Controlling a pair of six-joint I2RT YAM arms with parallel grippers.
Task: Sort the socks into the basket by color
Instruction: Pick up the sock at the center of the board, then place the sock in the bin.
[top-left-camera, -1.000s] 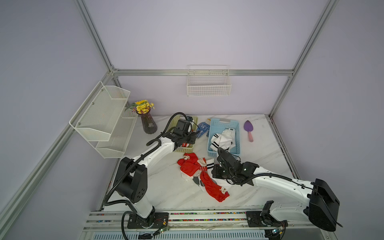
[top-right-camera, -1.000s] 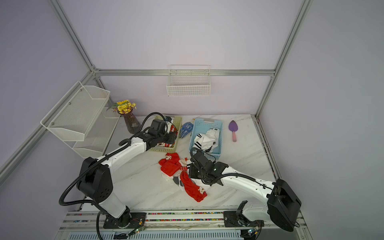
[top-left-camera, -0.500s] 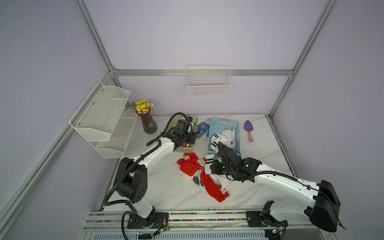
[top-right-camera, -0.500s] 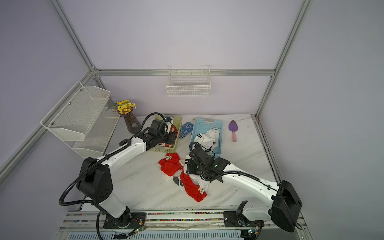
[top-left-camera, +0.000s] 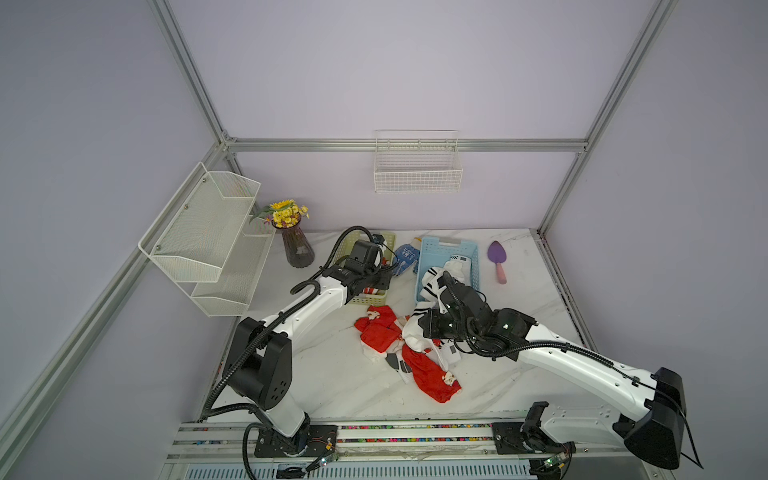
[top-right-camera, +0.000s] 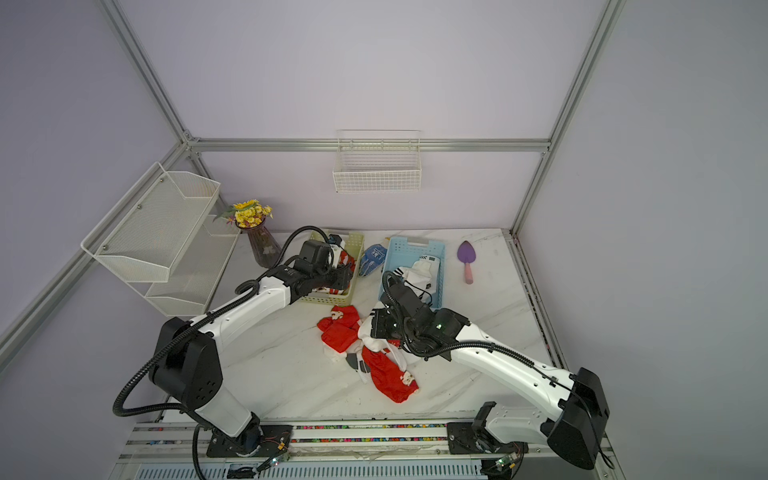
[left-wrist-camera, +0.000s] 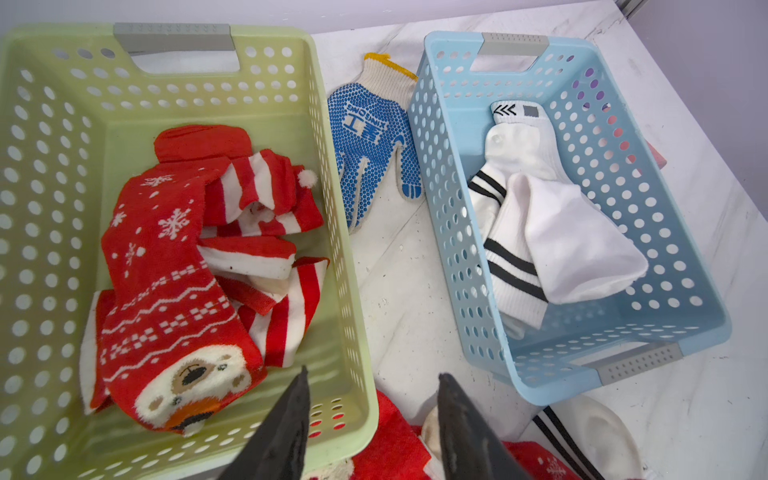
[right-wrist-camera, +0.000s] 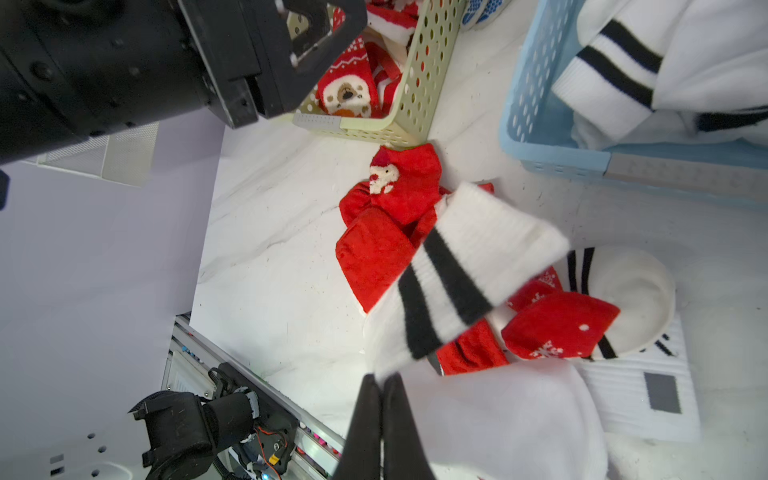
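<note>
Right jaws clamped on white black-striped sock (right-wrist-camera: 457, 266); left jaws apart, empty, over green basket (left-wrist-camera: 345, 266) near corner

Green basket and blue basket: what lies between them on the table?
A blue-dotted glove lies on the table between the green basket and the blue basket; the left wrist view shows it best, both top views too.

Blue-dotted glove (left-wrist-camera: 370, 153): character "工" readable; the Latin lettering above it is too blurred.
White sock cuff (left-wrist-camera: 517, 111): three black chevrons, blank grey tag.
</note>
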